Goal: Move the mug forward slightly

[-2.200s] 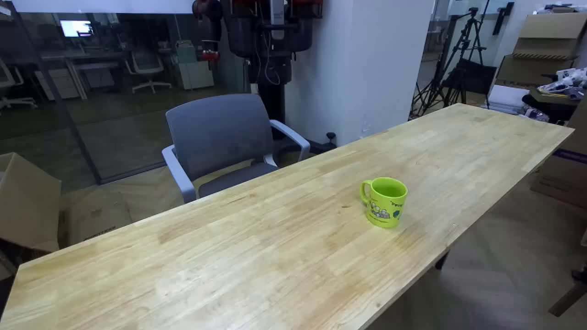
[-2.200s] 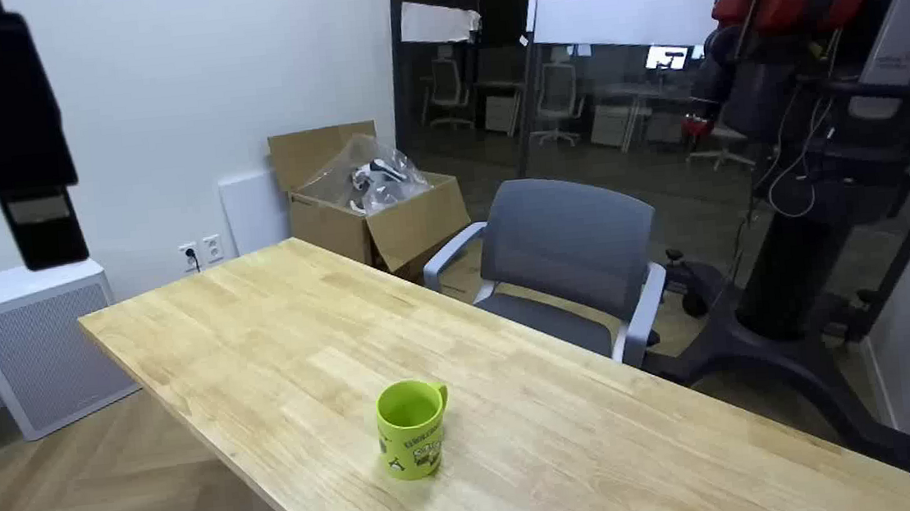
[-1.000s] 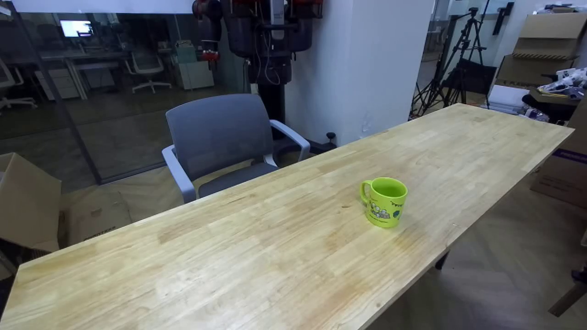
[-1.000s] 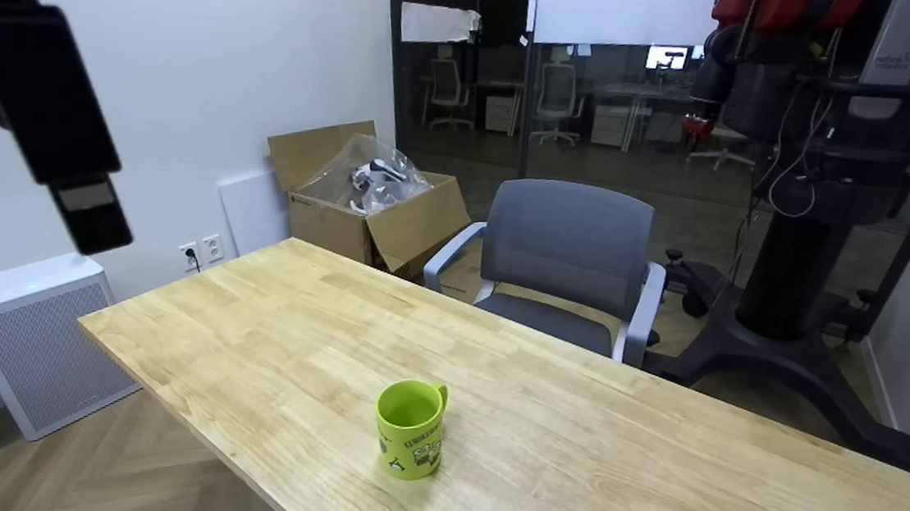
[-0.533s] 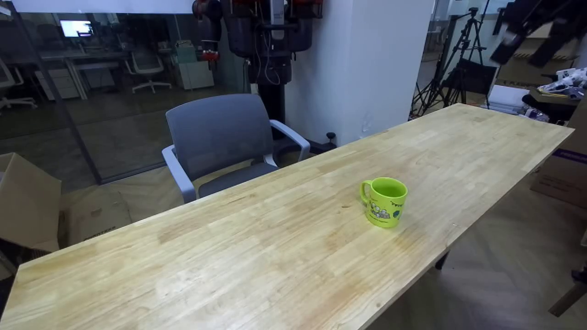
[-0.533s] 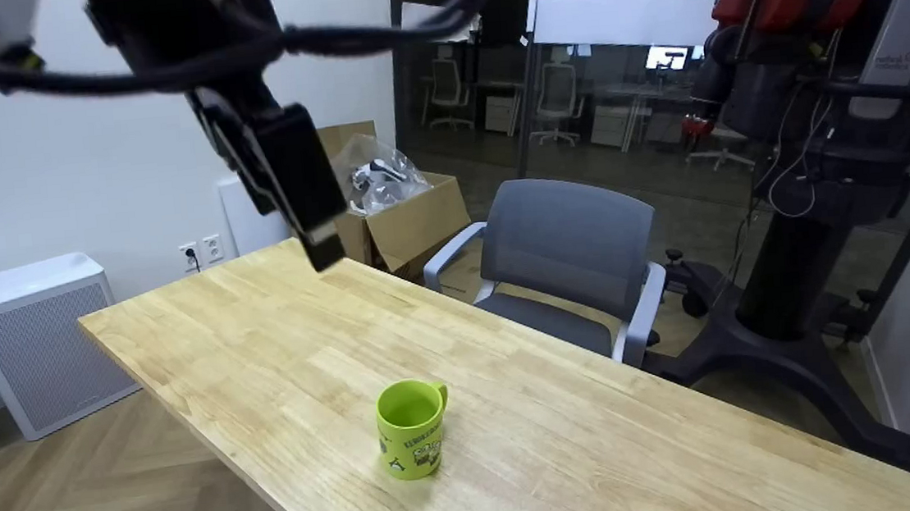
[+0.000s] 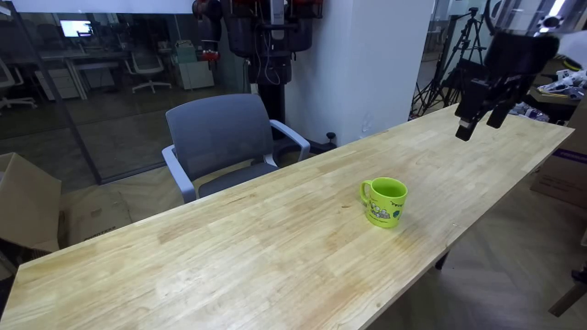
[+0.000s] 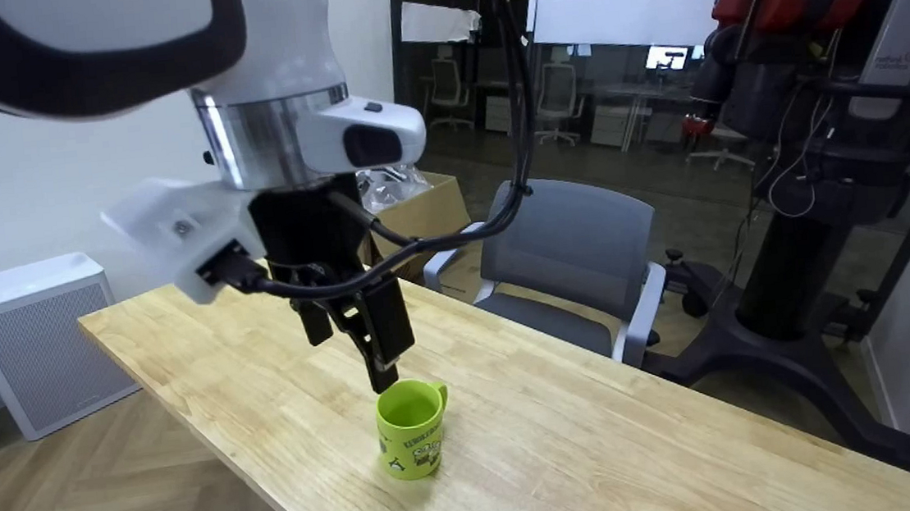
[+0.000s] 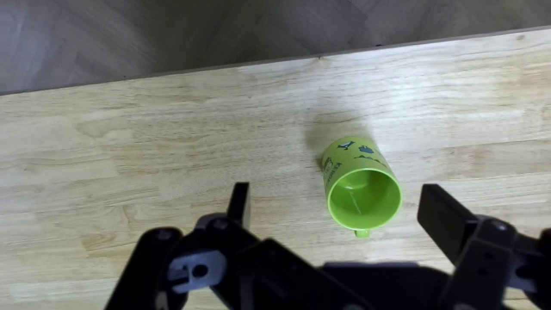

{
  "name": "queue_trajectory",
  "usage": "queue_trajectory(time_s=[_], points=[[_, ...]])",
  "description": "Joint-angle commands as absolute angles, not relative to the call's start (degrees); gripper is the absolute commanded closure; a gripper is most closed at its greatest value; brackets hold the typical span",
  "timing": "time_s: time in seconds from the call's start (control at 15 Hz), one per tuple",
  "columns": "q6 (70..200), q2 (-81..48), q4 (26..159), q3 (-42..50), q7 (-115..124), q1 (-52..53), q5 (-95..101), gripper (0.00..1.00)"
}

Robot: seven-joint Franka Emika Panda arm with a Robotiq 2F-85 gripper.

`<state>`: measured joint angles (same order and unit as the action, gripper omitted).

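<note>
1. The step in hand looks to be the approach: the mug (image 9: 363, 193) stands upright on the table (image 7: 220, 270), right of centre in an exterior view, and nothing holds it.
2. The gripper (image 7: 480, 127) hangs in the upper right of an exterior view, well apart from the mug; its fingers (image 9: 443, 215) are spread wide and pinch nothing.
3. In the wrist view the mug shows between the two fingers, nearer the one at the right of the frame, its handle (image 9: 362, 234) towards the bottom.
4. The next move probably calls for centring over the mug and lowering until the fingers straddle its body, clear of the handle. I cannot tell which way counts as forward; the table's edge and the floor (image 9: 215, 34) cross the top of the wrist view, so any shift that way should be short.
5. The tabletop is pale jointed wood with patches of glare; I expect the mug to slide readily on it.
6. Around it are a grey chair (image 7: 220, 133) left of centre, a cardboard box (image 7: 27, 201) at the left edge, a white boxy appliance (image 8: 51, 348) lower left, and a red-and-black robot (image 8: 778, 87) upper right.
</note>
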<state>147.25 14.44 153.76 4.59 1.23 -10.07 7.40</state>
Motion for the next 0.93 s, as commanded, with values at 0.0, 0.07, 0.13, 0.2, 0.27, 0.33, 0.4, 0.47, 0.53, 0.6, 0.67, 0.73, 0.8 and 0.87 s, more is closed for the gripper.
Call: queue_trajectory(time_s=[0.0, 0.07, 0.13, 0.2, 0.27, 0.33, 0.4, 0.47, 0.53, 0.6, 0.67, 0.73, 0.8, 0.87], points=[[147.1, 13.7, 153.1, 4.9, 1.3, -9.8, 7.8, 0.0], [147.1, 13.4, 152.8, 4.9, 1.3, -9.8, 7.9, 0.0], [147.1, 13.4, 152.6, 4.9, 1.3, -9.8, 8.0, 0.0], [147.5, 12.3, 151.8, 5.1, 0.8, -9.6, 7.3, 0.0], [148.0, 10.1, 150.3, 5.7, -0.8, -8.8, 5.3, 0.0], [148.1, 8.2, 148.9, 6.0, -1.6, -8.4, 4.2, 0.0], [148.7, 6.0, 147.4, 6.1, -2.4, -8.3, 3.9, 0.0], [149.4, 3.8, 145.9, 6.1, -2.6, -8.4, 4.3, 0.0], [150.0, 1.1, 144.0, 6.2, -3.0, -8.5, 4.6, 0.0], [149.9, -1.7, 141.9, 6.4, -3.7, -8.5, 4.1, 0.0], [149.1, -4.3, 139.7, 6.5, -4.3, -8.5, 3.5, 0.0], [148.4, -6.6, 137.9, 6.6, -4.7, -8.6, 3.2, 0.0], [147.6, -8.9, 135.9, 6.6, -5.0, -8.7, 3.0, 0.0], [146.8, -11.3, 134.1, 6.6, -5.4, -8.8, 2.9, 0.0]])
